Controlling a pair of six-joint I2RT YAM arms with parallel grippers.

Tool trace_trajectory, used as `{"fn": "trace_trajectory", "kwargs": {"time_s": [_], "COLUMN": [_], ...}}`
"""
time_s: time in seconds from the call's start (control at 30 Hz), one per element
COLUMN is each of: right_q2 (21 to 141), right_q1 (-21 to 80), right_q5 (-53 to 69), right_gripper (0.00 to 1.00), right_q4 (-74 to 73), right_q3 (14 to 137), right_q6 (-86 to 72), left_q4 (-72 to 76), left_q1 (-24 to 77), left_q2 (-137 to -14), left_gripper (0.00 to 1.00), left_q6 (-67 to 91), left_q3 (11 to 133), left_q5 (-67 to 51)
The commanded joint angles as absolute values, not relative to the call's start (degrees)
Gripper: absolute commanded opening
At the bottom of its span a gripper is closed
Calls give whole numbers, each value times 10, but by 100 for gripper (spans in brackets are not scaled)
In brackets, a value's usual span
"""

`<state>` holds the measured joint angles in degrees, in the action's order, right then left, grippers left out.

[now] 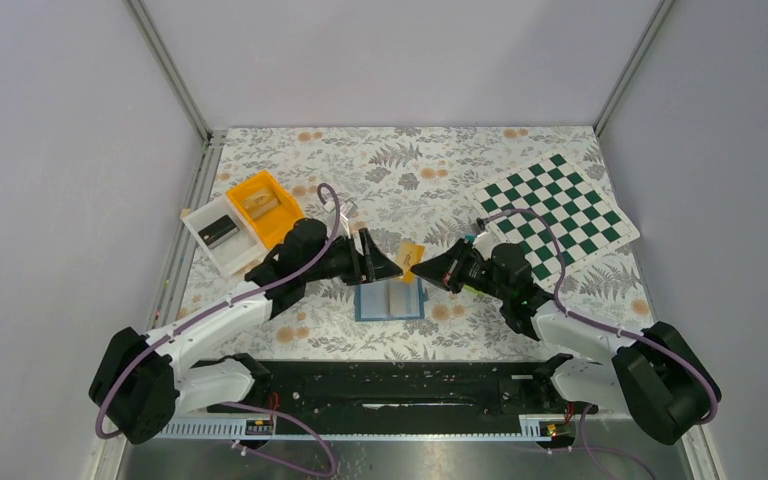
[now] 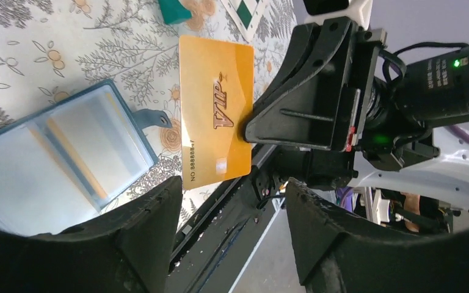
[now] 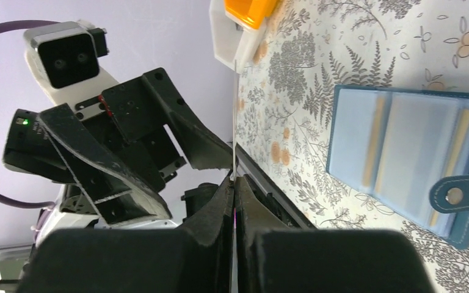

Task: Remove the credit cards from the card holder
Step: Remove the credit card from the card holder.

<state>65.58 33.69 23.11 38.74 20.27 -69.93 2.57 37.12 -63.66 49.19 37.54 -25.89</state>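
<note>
- The right gripper [image 2: 262, 122] was pinched shut on 1 edge of a thin, glossy orange card [image 2: 217, 110] embossed "VIP", held above the table.
- The left gripper [image 2: 232, 186] stood open, black jaws apart near the card, holding nothing.
- The blue-teal card holder [image 1: 390, 298] lay open flat on the floral table cover [image 1: 410, 170], clear pockets up.
</note>
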Motion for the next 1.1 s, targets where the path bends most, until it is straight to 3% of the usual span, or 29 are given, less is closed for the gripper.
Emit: {"fn": "trace_trajectory", "kwargs": {"time_s": [0.0,0.17,0.37,0.47,0.5,0.6,0.83,1.07], "right_q2": [670,679,695,691,685,668,608,662], "right_q1": [335,335,334,334,331,327,286,260], "right_q5": [254,260,293,327,342,349,370,501], "right_gripper": [0,0,0,6,11,25,53,58], "right_q4": [495,510,534,495,415,208,0,-80], "right_q3": [195,188,194,215,241,320,421,500], "right_q6": [-735,-730,-723,-666,-623,-460,-292,-223], "left_q4": [97,101,135,125,120,110,28,-67], "left_q1": [380,380,380,380,379,380,379,380], "left_q2": [-654,-661,-658,-653,-648,-631,-588,-590], "left_gripper": [61,48,15,4,2,0,0,0], "left_q6": [512,525,554,551,548,541,475,396], "left_q3": [367,365,356,361,359,349,357,399], "left_q5": [-298,-303,-314,-321,-321,-318,-359,-426]}}
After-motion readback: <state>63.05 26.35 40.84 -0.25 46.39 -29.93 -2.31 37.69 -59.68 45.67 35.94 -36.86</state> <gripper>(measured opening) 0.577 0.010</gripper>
